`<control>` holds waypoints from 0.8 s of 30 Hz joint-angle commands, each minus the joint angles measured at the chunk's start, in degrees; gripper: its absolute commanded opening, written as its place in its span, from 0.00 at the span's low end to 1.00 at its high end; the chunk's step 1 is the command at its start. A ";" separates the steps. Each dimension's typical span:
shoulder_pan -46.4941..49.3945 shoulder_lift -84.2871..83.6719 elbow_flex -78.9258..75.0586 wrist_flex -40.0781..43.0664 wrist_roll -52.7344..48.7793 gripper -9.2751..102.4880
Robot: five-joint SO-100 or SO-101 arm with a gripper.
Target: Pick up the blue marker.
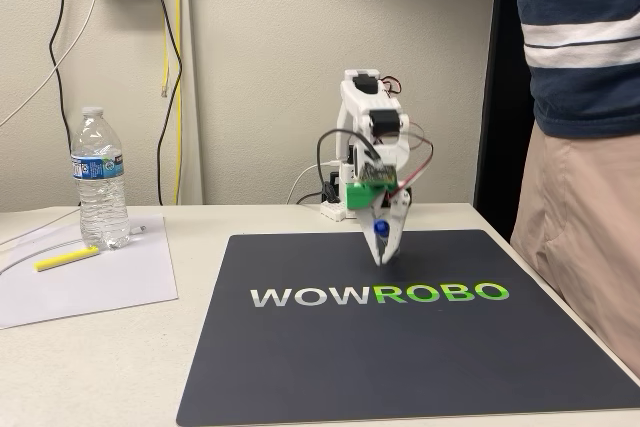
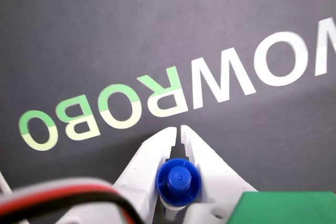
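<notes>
1. White plastic fingers of your gripper (image 2: 178,129) pinch the blue marker (image 2: 178,181), round blue end up.
2. You hold it above the smooth dark mat (image 1: 300,367).

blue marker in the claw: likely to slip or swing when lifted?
Probably rigid: the blue marker looks like a hard, thick barrel, so no flop. Its smooth, round cap could slide or twist between the white claw fingers, which touch it only along narrow edges. If released onto the black mat, it would likely roll.
</notes>
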 commanded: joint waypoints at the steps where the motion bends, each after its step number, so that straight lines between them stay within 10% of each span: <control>1: 0.35 3.96 -1.49 0.26 0.62 0.08; 24: 1.23 -0.79 -0.79 2.81 -6.77 0.34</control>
